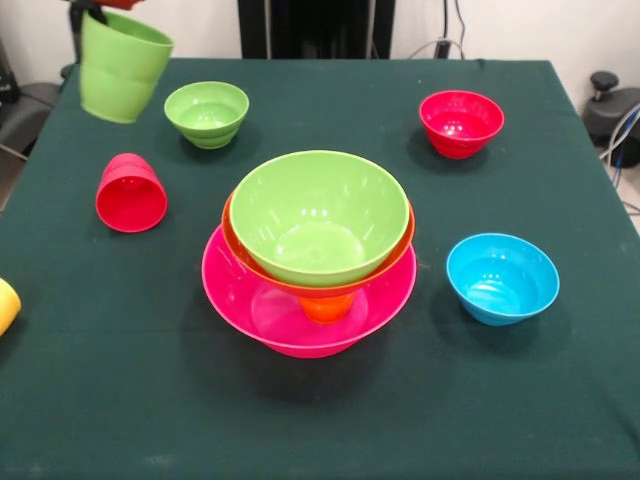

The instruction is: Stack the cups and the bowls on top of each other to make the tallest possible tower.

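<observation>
The tower stands mid-table: a very large pink bowl (300,322) as base, a large orange bowl (232,232) above it on an orange foot or cup (328,308), and a large green bowl (320,215) nested on top. My gripper (97,10) shows only at the top left edge, shut on the rim of a green cup (122,68), which hangs tilted in the air over the table's far left corner. A red cup (131,193) lies on its side at the left. A yellow cup (5,305) shows partly at the left edge.
A small green bowl (207,113) sits upright at the far left, a small red bowl (461,122) at the far right and a small blue bowl (502,278) to the right of the tower. The robot's pedestal (315,28) stands behind the dark green table (320,420).
</observation>
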{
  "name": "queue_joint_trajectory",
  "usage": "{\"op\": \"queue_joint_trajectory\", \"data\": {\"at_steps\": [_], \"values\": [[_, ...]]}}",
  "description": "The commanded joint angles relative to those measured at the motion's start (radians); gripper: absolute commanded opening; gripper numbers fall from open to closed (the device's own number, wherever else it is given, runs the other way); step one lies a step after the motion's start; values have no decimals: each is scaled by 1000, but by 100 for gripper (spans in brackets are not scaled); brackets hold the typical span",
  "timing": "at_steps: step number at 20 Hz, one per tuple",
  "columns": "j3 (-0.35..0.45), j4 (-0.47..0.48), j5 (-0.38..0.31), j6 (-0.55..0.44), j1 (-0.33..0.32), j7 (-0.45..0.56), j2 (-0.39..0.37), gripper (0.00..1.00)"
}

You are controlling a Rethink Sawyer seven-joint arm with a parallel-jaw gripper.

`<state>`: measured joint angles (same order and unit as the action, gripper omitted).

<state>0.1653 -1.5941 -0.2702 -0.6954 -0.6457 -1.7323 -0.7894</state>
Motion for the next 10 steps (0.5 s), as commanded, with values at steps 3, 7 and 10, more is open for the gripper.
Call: {"op": "queue_joint_trajectory", "data": {"at_steps": [3,7,10], "values": [[118,-109,-55,57,42,79,-2,0],[121,-118,-45,53,46,58,-10,0],[123,-137,-32,66,44,33,-4,0]]}}
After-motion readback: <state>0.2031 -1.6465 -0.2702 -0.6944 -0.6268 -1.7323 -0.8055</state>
